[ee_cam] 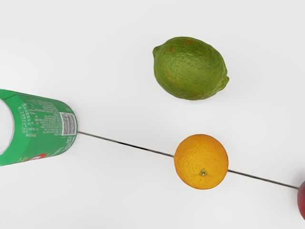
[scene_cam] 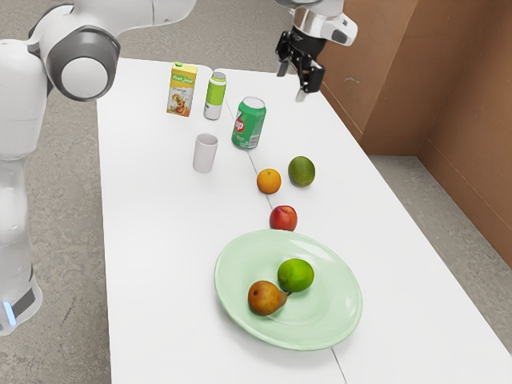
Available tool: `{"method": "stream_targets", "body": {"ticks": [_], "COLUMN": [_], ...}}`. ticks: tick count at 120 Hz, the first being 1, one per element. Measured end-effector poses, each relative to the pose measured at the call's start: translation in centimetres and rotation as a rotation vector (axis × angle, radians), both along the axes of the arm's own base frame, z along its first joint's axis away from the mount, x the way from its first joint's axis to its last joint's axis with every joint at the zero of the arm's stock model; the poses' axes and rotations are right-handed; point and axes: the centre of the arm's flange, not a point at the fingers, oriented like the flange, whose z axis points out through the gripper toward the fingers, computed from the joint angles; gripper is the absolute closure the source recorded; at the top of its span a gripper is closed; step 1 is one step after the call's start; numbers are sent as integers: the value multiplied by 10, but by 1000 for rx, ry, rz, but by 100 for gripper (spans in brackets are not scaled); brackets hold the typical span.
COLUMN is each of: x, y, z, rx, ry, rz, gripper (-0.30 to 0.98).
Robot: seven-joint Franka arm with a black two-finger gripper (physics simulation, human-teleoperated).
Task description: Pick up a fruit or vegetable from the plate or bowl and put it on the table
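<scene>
Jaws: apart, empty, well away from plate [scene_cam: 332, 308]. Pear [scene_cam: 264, 298] and lime [scene_cam: 296, 274]: rounded, closely set; likely hazard, a descent on one rolling its neighbour.

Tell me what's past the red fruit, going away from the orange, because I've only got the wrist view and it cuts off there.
Observer: A pale green plate lies just past the red fruit.

Operator: Okay, anything on it I could pick up?

Observer: Yes, a brownish pear and a bright green lime, close together.

Operator: And how does the end effector look?

Observer: Its two fingers stand apart, with nothing held between them.
</scene>
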Motion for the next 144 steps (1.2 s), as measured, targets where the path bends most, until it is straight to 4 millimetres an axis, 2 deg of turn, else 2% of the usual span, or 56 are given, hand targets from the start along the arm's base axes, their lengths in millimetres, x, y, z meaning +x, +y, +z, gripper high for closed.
{"method": "stream_targets", "body": {"ticks": [16,18,26,30,33,40,45,49,53,58,63,68,84,95,102,112,117,120,124,130,136,144], "x": [-2,-5,-34,-49,-56,-57,-50,-42,-34,-27,-24,-22,-14,-7,-1,6,24,34,45,54,55,55], "y": [-1,-1,-5,-18,-35,-79,-104,-110,-102,-82,-60,-48,-49,-53,-75,-126,-159,-173,-177,-189,-211,-236], "z": [5,13,67,92,103,109,100,90,80,71,67,63,52,32,18,-5,-44,-70,-101,-131,-146,-150], "rx": [9,11,22,24,22,12,-7,-19,-28,-33,-35,-36,-45,-49,-53,-126,-168,-200,-239,-255,-250,-204], "ry": [-10,-26,-126,-172,-195,-209,-196,-182,-168,-157,-153,-152,-140,-102,-73,-29,37,81,127,156,165,147], "rz": [6,9,12,-9,-36,-111,-156,-165,-150,-110,-68,-44,-35,-36,-71,-150,-197,-209,-203,-226,-285,-362], "gripper": [0,0,0,0,0,0,0,0,0,0,0,0,0,0,0,0,0,0,0,0,0,0]}}
